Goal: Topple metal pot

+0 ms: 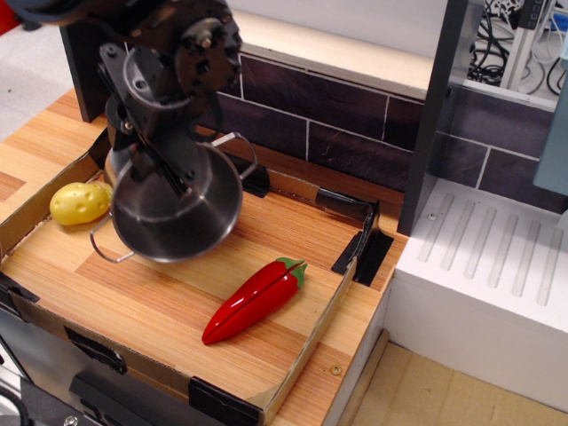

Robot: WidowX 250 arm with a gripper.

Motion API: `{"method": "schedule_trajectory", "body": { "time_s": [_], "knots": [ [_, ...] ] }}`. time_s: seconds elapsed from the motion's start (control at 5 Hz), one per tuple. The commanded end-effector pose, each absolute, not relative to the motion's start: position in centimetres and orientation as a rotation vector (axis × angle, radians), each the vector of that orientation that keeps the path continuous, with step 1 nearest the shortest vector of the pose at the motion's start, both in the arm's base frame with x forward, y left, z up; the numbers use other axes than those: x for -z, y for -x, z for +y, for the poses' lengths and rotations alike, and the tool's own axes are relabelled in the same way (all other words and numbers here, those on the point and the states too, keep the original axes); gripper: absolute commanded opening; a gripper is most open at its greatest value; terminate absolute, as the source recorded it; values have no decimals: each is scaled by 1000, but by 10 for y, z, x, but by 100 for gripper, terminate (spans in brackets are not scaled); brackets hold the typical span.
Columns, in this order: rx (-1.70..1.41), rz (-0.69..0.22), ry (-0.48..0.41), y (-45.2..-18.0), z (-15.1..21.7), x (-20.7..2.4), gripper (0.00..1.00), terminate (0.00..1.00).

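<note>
The metal pot [197,222] is shiny steel with wire loop handles. It sits at the back left of the wooden tray, tilted with its open mouth facing the camera, and it looks blurred. My gripper [165,165] comes down from above onto the pot's upper rim. One dark finger [170,174] shows inside the pot against its wall, and the other is hidden behind the rim. The jaws look shut on the rim.
A yellow potato [78,202] lies just left of the pot. A red chilli pepper [256,299] lies in front, to the right. The cardboard-edged tray [312,344] bounds the area. A dark tiled wall [355,133], a dark post [433,115] and a white drain rack [497,266] stand behind and to the right.
</note>
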State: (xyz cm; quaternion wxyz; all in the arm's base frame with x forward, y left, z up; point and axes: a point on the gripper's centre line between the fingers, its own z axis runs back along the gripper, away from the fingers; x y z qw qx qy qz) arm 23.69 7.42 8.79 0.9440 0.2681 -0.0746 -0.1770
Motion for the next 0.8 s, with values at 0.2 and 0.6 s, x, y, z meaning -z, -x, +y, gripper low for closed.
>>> {"method": "schedule_trajectory", "body": {
  "time_s": [0.2,0.6],
  "knots": [
    [224,-11,-318,-237,69,-120,100,0],
    [257,31,159,-231,72,-158,100,0]
  ]
}}
